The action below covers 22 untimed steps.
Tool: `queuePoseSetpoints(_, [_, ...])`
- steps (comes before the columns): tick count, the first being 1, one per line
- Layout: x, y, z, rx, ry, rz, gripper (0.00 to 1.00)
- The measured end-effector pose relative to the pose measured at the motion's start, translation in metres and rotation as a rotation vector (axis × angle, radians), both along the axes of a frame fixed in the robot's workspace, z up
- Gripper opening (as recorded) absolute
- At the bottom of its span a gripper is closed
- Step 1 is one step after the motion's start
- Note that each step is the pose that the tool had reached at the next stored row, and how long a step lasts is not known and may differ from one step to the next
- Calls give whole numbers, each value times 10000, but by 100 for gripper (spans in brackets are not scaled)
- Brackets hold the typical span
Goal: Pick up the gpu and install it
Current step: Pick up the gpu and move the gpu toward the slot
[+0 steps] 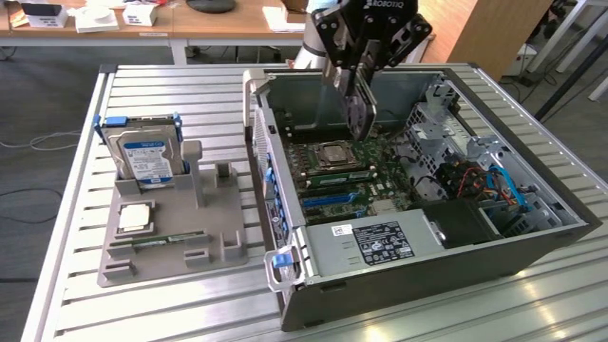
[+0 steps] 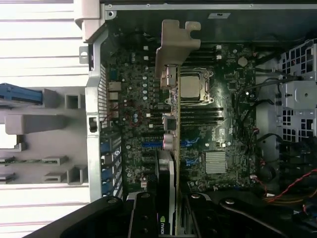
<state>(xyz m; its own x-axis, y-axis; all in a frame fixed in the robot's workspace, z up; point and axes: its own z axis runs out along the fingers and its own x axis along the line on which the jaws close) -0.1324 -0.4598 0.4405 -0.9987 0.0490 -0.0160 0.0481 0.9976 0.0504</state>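
The gpu (image 1: pixel 360 107), a thin dark card, hangs edge-down over the open computer case (image 1: pixel 532 246), above the motherboard (image 1: pixel 357 178) near the CPU socket (image 1: pixel 334 154). My gripper (image 1: pixel 357 71) is shut on its upper part. In the wrist view the gpu (image 2: pixel 171 129) runs edge-on across the motherboard (image 2: pixel 133 114), with its grey metal bracket (image 2: pixel 176 42) at the far end. The black fingers (image 2: pixel 143 213) clamp its near end, where a green logo shows. The card's lower edge is clear of the board.
A grey holder tray (image 1: pixel 171 246) lies at the exterior view's left on the slatted metal table (image 1: pixel 67 235). It carries a silver hard drive (image 1: pixel 147 160) with a blue label, a processor chip (image 1: pixel 136 216) and a memory stick (image 1: pixel 156 239). A power supply (image 1: pixel 375 242) and cables (image 1: pixel 475 182) sit inside the case.
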Motion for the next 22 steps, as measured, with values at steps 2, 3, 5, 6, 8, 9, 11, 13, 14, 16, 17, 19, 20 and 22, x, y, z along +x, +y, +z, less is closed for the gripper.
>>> queuePoseSetpoints(2, [81,0,0,8,0,2,27])
queuePoseSetpoints(3, [120,0,0,12,0,1,27])
queuePoseSetpoints(5, [202,0,0,19,0,0,27])
queuePoseSetpoints(6, [244,0,0,23,0,2,27])
queuePoseSetpoints(8, [333,0,0,32,0,-1,27])
queuePoseSetpoints(9, [377,0,0,36,0,0,27])
queuePoseSetpoints(11, [462,0,0,44,0,0,27])
queuePoseSetpoints(13, [557,0,0,59,0,2,27])
queuePoseSetpoints(14, [603,0,0,65,0,1,27])
queuePoseSetpoints(16, [692,0,0,77,0,1,27])
queuePoseSetpoints(17, [734,0,0,82,0,2,27])
queuePoseSetpoints(19, [783,0,1,84,2,1,27])
queuePoseSetpoints(20, [784,-1,0,86,1,1,27])
queuePoseSetpoints(22, [784,0,0,86,0,1,27])
